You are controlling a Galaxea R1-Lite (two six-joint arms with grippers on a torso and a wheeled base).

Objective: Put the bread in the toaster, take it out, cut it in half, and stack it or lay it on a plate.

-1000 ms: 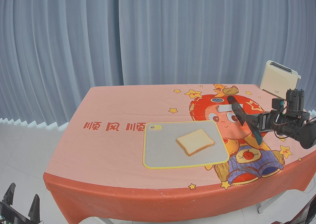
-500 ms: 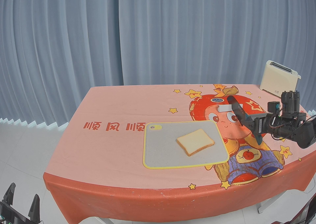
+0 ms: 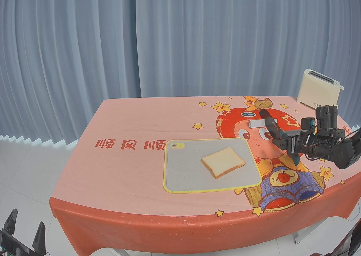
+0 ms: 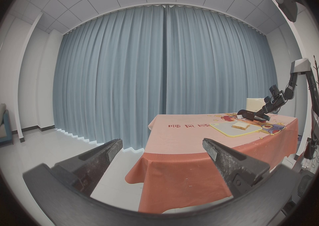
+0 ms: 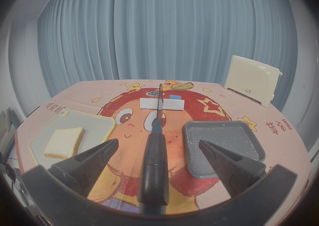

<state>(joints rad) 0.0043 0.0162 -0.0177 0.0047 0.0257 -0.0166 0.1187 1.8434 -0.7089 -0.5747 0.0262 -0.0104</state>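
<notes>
A slice of bread [image 3: 223,162] [image 5: 64,138] lies on the grey, yellow-rimmed cutting board [image 3: 188,172]. Far right at the back stands the cream toaster [image 3: 319,90] [image 5: 251,79]. A black-handled knife [image 5: 155,157] lies with its blade on a small white rest [image 3: 257,123] [image 5: 172,103]. My right gripper [image 3: 288,140] [image 5: 157,142] is open, one finger on each side of the handle without gripping it. Beside the knife sits a grey square plate [image 5: 226,140]. My left gripper [image 3: 27,220] [image 4: 161,142] hangs open and holds nothing, low beside the table's left front corner.
The pink tablecloth [image 3: 131,170] is bare on its left half. Blue curtains close off the back. The front table edge [image 3: 180,226] runs just below the cutting board. In the head view the right arm covers the area between toaster and knife.
The right arm's wrist has shifted a little to the left and lower, settling the open gripper over the knife. The bread, board and left gripper have not moved.
</notes>
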